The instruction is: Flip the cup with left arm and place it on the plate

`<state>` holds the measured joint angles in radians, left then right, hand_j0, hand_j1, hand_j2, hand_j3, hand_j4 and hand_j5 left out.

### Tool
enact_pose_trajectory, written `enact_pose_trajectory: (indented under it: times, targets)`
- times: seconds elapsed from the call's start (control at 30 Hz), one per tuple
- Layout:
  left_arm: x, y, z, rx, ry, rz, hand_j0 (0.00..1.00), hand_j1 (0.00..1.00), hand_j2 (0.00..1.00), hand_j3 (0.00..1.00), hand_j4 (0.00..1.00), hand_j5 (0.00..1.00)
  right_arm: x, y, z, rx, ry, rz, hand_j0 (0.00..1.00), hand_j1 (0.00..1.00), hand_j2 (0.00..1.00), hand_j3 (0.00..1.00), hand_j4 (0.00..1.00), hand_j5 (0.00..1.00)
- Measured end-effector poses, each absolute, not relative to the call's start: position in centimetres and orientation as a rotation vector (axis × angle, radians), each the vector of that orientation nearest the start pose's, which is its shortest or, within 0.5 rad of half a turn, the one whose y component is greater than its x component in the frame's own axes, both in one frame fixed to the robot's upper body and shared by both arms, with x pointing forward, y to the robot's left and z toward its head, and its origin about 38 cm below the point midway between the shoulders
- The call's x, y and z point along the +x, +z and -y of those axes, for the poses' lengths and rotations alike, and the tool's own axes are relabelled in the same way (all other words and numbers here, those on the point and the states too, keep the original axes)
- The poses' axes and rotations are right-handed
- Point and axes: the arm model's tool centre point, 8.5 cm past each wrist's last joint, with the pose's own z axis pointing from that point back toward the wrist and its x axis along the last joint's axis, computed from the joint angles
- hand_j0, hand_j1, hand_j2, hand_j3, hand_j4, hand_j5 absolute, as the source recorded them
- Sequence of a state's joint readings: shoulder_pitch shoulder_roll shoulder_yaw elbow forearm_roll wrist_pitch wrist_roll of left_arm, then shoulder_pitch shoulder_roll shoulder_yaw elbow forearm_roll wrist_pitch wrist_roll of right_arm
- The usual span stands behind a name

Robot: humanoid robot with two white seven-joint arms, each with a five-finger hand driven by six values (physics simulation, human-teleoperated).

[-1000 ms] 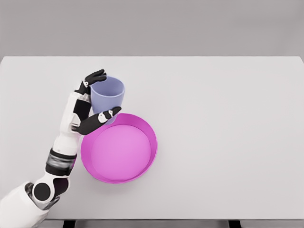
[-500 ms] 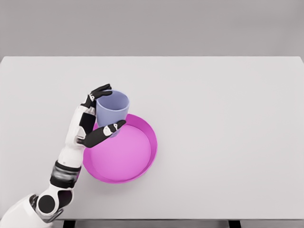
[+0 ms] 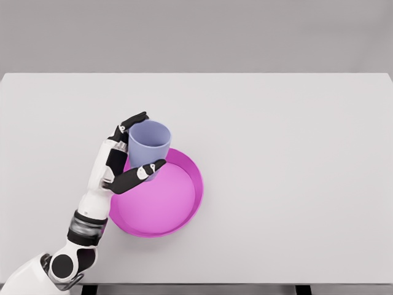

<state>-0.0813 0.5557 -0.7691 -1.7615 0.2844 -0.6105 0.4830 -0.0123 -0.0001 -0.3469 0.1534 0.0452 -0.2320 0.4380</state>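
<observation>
- The cup [image 3: 148,143], pale lavender, stands mouth-up with its long axis close to vertical, the open rim tipped slightly toward the camera.
- It sits at the upper-left rim of the plate [image 3: 190,178], its lower part overlapping the plate's back-left edge. Whether its base touches the plate or hangs just above it cannot be told from this single view.
- The left hand [image 3: 126,158] wraps the cup from its left side: the dark fingers [image 3: 133,121] curl round the far side near the rim, while the thumb crosses the near side low on the wall. The hand is closed on the cup, a sideways clamp across its width.
- So the cup lies to the right of the palm, its axis running roughly parallel to the palm, with the mouth open above the grip.
- The plate, a shallow magenta dish with a raised wall, lies just right of and below the hand on the white table [image 3: 295,153]; most of its floor is bare.
- In my judgement the flip is already done, since the mouth faces up, and what remains is carrying the cup rightward and toward the robot to the plate's middle, then lowering it with the axis kept vertical.
- The risk I see is the base catching the plate's wall if lowered where it now is.
- The right arm does not appear in the head view.
</observation>
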Motion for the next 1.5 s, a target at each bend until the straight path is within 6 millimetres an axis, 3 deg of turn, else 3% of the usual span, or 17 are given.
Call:
enact_pose_trajectory:
  times: [0.73,0.83,1.03,1.4,1.5]
  targets:
    - [29.3,11.0,-19.4,-0.333,-0.249,1.988,0.86,0.86,0.86,0.86,0.86,0.86,-0.9,-25.2,22.5,0.344,-0.270,0.168,1.00,1.00,1.00,1.00,1.00,1.00]
    - [29.3,11.1,-19.6,-0.327,-0.249,1.991,0.93,0.93,0.93,0.93,0.93,0.93,-0.9,-25.2,22.5,0.344,-0.270,0.168,1.00,1.00,1.00,1.00,1.00,1.00]
    - [29.6,11.4,-20.0,-0.315,-0.250,2.001,0.96,0.96,0.96,0.96,0.96,0.96,-0.9,-25.2,22.5,0.345,-0.270,0.168,1.00,1.00,1.00,1.00,1.00,1.00]
    - [31.8,13.6,-24.3,-0.227,-0.257,2.021,1.00,1.00,1.00,1.00,1.00,1.00,-0.9,-25.2,22.5,0.345,-0.270,0.168,1.00,1.00,1.00,1.00,1.00,1.00]
    - [32.7,15.1,-26.3,-0.175,-0.309,2.044,1.00,1.00,1.00,1.00,1.00,1.00,-0.9,-25.2,22.5,0.344,-0.270,0.168,1.00,1.00,1.00,1.00,1.00,1.00]
